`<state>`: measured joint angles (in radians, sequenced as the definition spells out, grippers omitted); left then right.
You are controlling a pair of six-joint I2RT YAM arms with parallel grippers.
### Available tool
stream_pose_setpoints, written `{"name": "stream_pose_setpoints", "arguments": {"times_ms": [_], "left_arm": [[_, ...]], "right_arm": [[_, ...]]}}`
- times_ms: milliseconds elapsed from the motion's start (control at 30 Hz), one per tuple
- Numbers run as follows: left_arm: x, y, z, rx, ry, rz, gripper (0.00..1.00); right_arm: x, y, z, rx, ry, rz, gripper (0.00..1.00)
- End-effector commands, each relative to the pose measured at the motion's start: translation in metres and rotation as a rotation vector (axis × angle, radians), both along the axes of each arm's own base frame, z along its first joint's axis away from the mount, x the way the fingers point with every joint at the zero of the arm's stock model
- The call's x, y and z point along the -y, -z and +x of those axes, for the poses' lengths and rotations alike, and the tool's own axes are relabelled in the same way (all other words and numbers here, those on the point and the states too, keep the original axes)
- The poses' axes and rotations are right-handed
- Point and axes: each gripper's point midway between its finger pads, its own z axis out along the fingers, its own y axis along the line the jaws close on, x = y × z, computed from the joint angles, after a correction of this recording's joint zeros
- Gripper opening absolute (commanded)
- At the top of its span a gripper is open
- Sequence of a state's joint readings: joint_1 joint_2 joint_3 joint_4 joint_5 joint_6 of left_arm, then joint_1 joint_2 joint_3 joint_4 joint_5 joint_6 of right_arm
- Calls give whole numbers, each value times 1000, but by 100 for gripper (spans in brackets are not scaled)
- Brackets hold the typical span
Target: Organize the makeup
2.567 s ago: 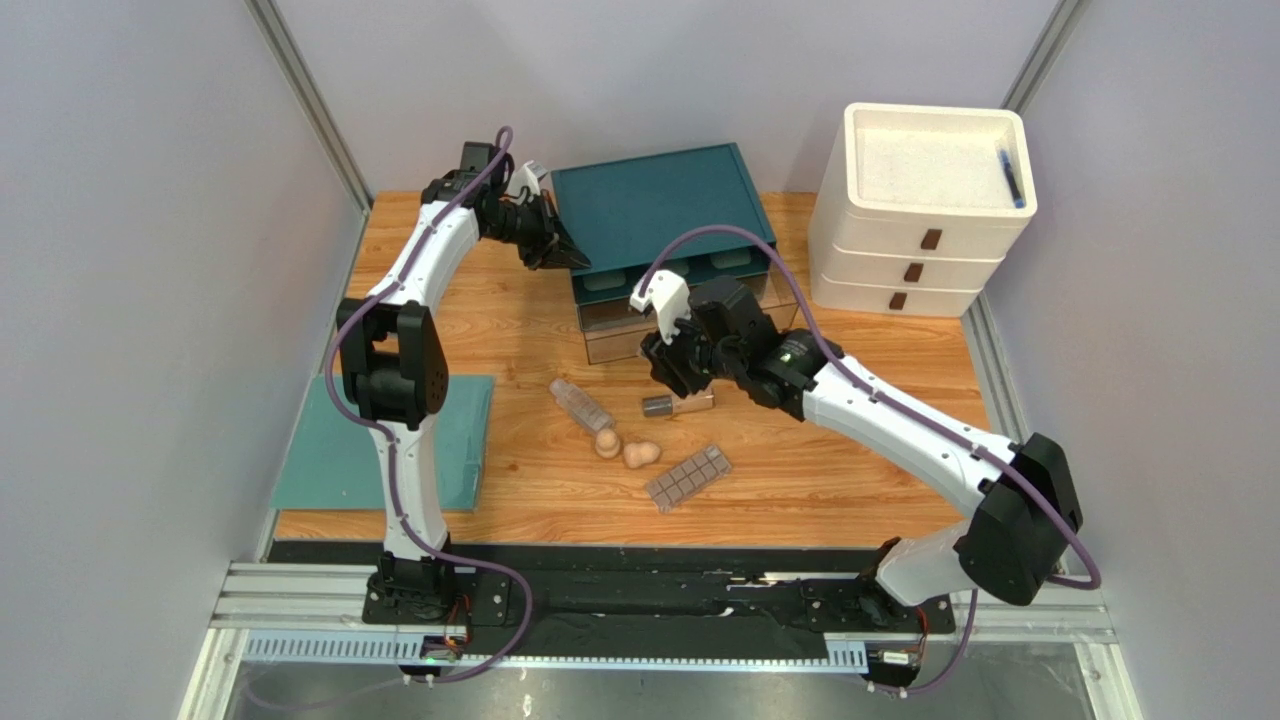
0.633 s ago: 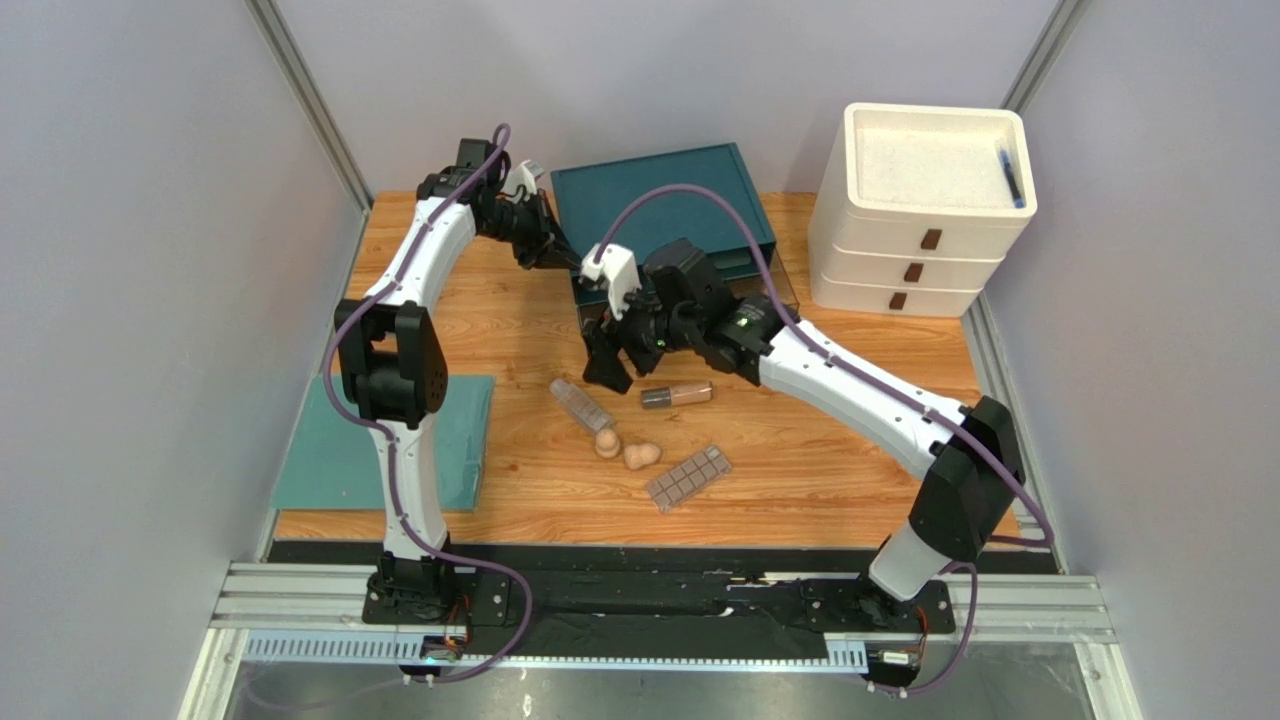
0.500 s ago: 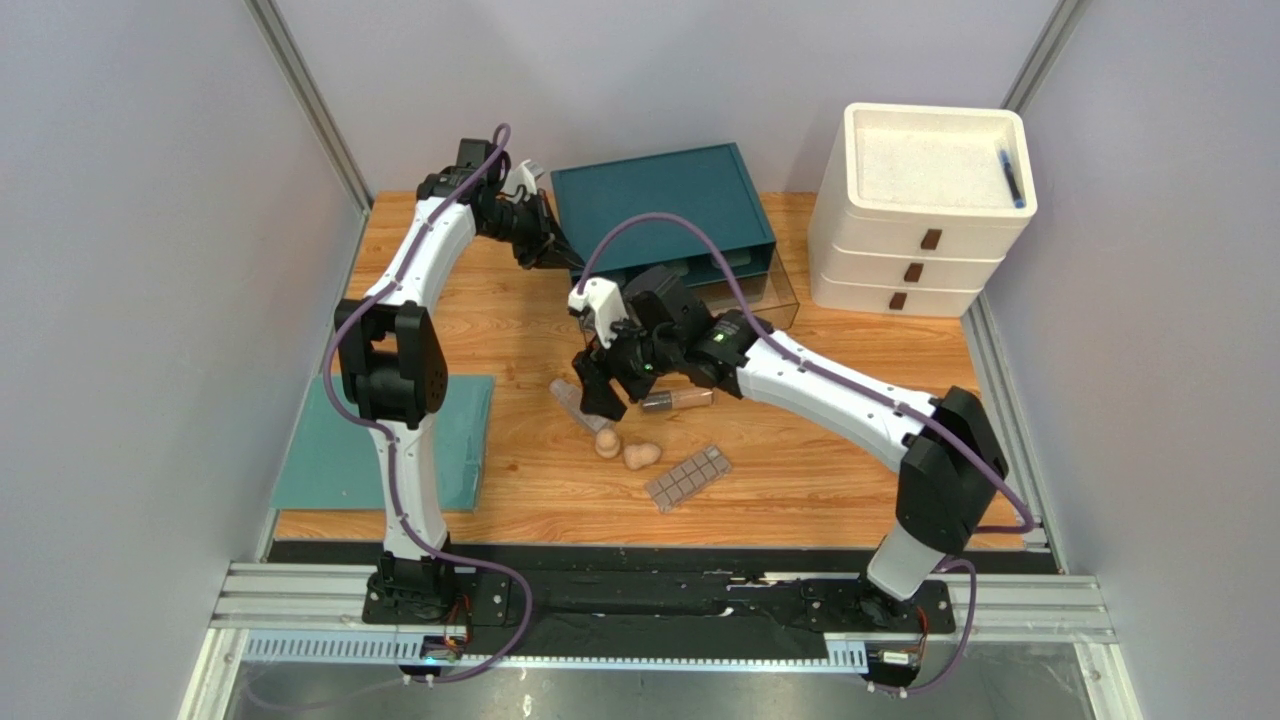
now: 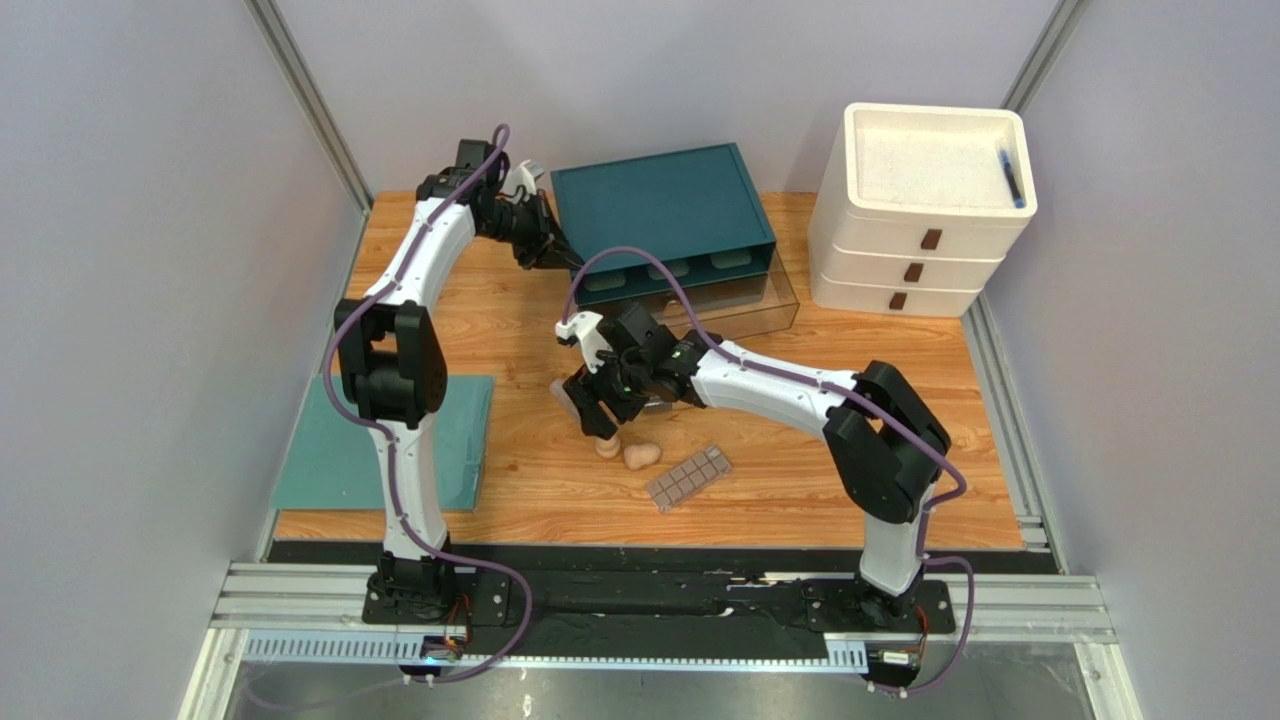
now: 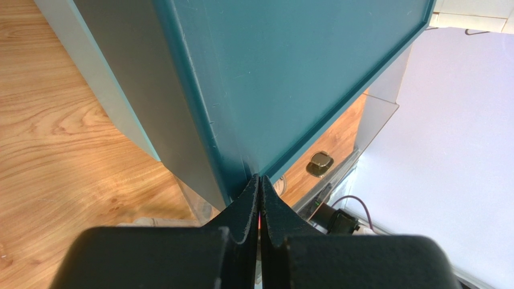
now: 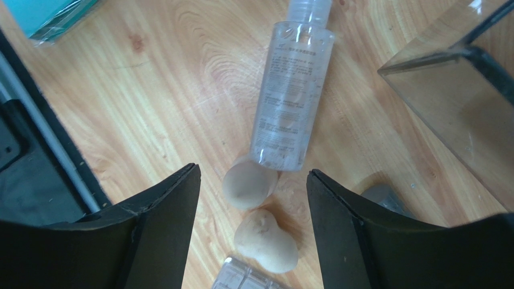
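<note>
Right gripper [image 6: 252, 174] has swung left, jaws apart above the clear bottle [image 6: 292, 96].

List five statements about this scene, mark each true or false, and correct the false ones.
1. The right gripper is open and holds nothing. True.
2. The clear bottle stands upright. False: it lies on its side on the table.
3. The left gripper is wide open. False: it is shut, with its tips at a corner of the teal box.
4. The blue pen lies on top of the white drawer unit. True.
5. The palette is inside a drawer. False: it lies out on the table.
</note>
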<state>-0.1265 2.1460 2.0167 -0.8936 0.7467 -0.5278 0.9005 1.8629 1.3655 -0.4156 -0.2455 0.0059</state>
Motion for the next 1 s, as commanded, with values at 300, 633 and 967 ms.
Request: {"name": "stream_pose_setpoints", "arguments": {"times_ms": [300,633,967], "left_arm": [[-9,23,-12,-79,-1,37,0],[-8,29,-17,-96,15,25,0],[-10,30,-19,-103,29,35,0]], "right_arm": [[-21,36,23,94,106,6,65],[-24,58,30,92,121,-40,21],[-36,-1,33,195,82,38,0]]}}
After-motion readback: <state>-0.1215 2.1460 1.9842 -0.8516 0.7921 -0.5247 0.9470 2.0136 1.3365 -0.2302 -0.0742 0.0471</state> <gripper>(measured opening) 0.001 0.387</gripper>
